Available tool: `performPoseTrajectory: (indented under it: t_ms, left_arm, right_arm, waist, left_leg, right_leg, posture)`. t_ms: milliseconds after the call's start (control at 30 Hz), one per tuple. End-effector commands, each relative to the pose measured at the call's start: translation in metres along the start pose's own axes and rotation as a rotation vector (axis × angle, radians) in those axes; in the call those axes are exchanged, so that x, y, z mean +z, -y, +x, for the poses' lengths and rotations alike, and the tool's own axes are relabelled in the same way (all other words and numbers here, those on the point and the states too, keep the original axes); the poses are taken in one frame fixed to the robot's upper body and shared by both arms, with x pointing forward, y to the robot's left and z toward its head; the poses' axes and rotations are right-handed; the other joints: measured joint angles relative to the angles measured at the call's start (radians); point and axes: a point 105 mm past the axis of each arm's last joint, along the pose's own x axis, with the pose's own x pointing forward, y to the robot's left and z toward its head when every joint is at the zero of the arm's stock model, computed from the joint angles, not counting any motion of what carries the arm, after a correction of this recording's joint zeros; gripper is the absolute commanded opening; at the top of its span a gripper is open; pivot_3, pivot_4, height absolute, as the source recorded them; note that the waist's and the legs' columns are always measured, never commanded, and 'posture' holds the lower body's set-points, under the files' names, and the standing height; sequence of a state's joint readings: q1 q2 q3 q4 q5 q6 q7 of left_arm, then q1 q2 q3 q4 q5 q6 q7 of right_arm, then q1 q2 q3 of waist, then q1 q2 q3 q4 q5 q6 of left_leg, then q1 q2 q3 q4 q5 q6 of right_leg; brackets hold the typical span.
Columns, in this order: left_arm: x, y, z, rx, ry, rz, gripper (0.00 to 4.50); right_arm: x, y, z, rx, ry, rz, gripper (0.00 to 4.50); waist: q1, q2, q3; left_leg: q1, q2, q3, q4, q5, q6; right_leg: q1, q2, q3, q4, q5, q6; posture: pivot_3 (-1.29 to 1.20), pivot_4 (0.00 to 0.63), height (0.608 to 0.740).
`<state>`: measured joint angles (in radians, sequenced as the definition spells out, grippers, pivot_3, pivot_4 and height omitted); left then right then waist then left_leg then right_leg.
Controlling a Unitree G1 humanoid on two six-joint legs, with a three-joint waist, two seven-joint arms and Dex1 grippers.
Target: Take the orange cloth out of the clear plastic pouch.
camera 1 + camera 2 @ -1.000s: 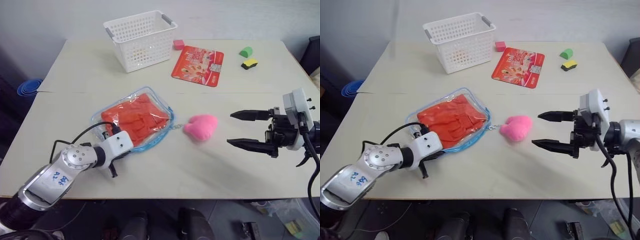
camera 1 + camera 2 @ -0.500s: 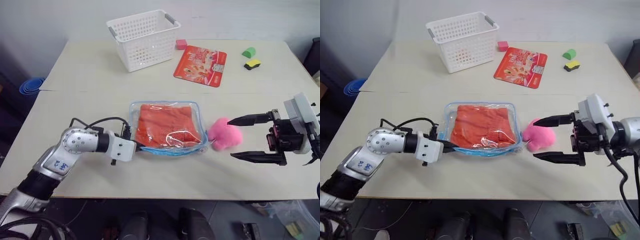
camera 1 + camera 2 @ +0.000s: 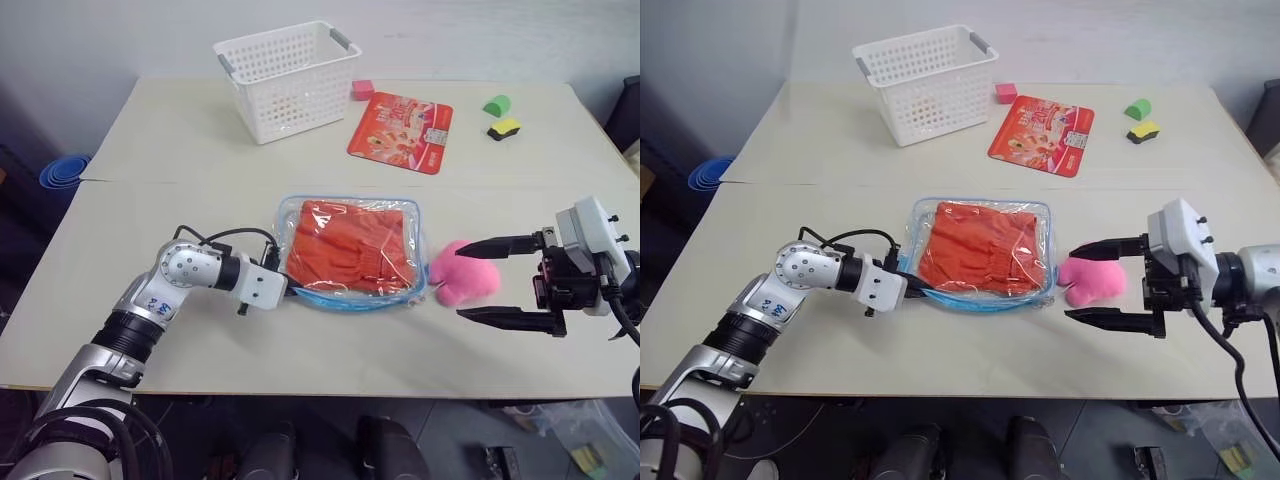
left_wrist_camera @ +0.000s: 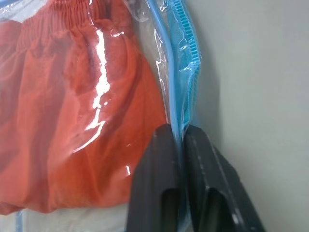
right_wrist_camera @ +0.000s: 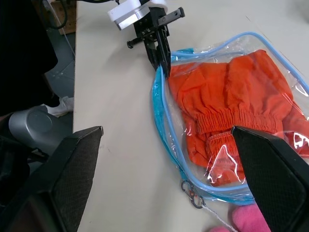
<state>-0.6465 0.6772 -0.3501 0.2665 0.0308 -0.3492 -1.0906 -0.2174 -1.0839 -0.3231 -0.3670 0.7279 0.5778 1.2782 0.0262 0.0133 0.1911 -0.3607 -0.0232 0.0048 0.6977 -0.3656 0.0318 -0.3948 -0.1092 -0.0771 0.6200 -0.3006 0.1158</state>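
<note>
The clear plastic pouch (image 3: 352, 299) lies flat on the table's middle, blue trim all round, with the orange cloth (image 3: 350, 252) folded inside it. My left gripper (image 3: 293, 291) is shut on the pouch's near-left edge; the left wrist view shows its fingers (image 4: 154, 169) pinching the blue zipper trim (image 4: 186, 53) beside the cloth (image 4: 63, 111). The pink plush heart (image 3: 450, 275) sits chained at the pouch's right end. My right gripper (image 3: 466, 280) stands wide open, its fingertips raised above the heart.
A white lattice basket (image 3: 285, 75) stands at the back left. A red printed packet (image 3: 400, 120), a pink cube (image 3: 361, 89), a green block (image 3: 494, 104) and a yellow-and-black block (image 3: 501, 127) lie at the back. Blue bowls (image 3: 62, 172) sit off the table's left edge.
My left gripper has dragged the pouch rightward and turned it square to the table edge. The heart slid right with it, ending below my right gripper's open fingers. The right arm moved a little.
</note>
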Motion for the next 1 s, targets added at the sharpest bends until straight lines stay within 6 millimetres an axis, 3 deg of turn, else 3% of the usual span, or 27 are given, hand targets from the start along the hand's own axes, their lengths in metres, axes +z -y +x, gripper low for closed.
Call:
performPoseTrajectory:
  t_ms: [33,267,367,467,600,867,1000]
  left_arm:
    - [0.022,-0.006,-0.009,0.035,0.081,-0.103,1.58]
    - [0.044,-0.003,-0.018,0.042,0.140,-0.236,3.64]
    - [0.071,-0.006,-0.044,0.074,0.235,-0.395,4.49]
    - [0.097,-0.006,-0.077,0.052,0.377,-0.628,4.49]
    - [0.112,-0.006,-0.096,0.045,0.418,-0.695,4.49]
    - [0.120,-0.012,-0.097,0.036,0.411,-0.653,4.49]
    - [0.114,-0.013,-0.092,0.057,0.377,-0.633,4.49]
  right_arm:
    - [0.003,0.002,-0.002,-0.037,-0.003,-0.031,4.50]
    - [-0.001,0.009,-0.002,-0.071,0.006,-0.005,4.50]
    - [-0.005,0.025,-0.014,-0.183,0.125,0.173,4.50]
    - [-0.030,0.041,-0.025,-0.364,0.186,0.318,4.50]
    - [-0.069,0.044,-0.021,-0.528,0.138,0.412,4.50]
    - [-0.108,0.045,-0.004,-0.708,0.147,0.500,4.50]
    - [-0.113,0.044,-0.002,-0.781,0.190,0.523,4.50]
  waist:
    - [-0.001,0.000,0.000]
    - [-0.001,0.000,0.000]
    - [-0.004,-0.002,0.001]
    - [-0.005,-0.002,0.001]
    - [-0.001,0.000,0.000]
    - [-0.005,-0.001,0.000]
    - [-0.007,0.000,-0.001]
  left_leg:
    - [0.000,0.000,0.000,0.000,0.000,0.000]
    - [0.000,0.000,-0.001,0.000,0.000,0.000]
    - [-0.001,0.000,-0.002,0.000,0.000,0.000]
    - [-0.003,0.002,-0.006,0.002,0.000,-0.001]
    - [-0.005,0.000,-0.010,0.002,0.000,-0.001]
    - [-0.006,-0.002,-0.009,0.002,0.000,-0.002]
    - [-0.005,-0.001,-0.008,0.001,0.000,-0.003]
  right_leg:
    - [0.000,-0.001,0.000,0.000,0.000,0.000]
    - [0.000,-0.001,0.001,0.000,0.000,0.000]
    - [0.000,-0.002,0.002,0.000,0.000,0.000]
    - [0.000,-0.002,0.006,-0.001,0.000,0.000]
    - [0.000,-0.003,0.004,-0.001,0.000,-0.001]
    - [-0.001,-0.002,0.003,-0.001,0.000,-0.001]
    - [-0.002,0.001,0.004,0.000,0.000,-0.001]
  posture:
    - [0.00,0.150,0.740]
    - [0.00,0.150,0.740]
    - [0.00,0.150,0.740]
    - [0.00,0.150,0.740]
    - [0.00,0.150,0.740]
    - [0.00,0.150,0.740]
    - [0.00,0.150,0.740]
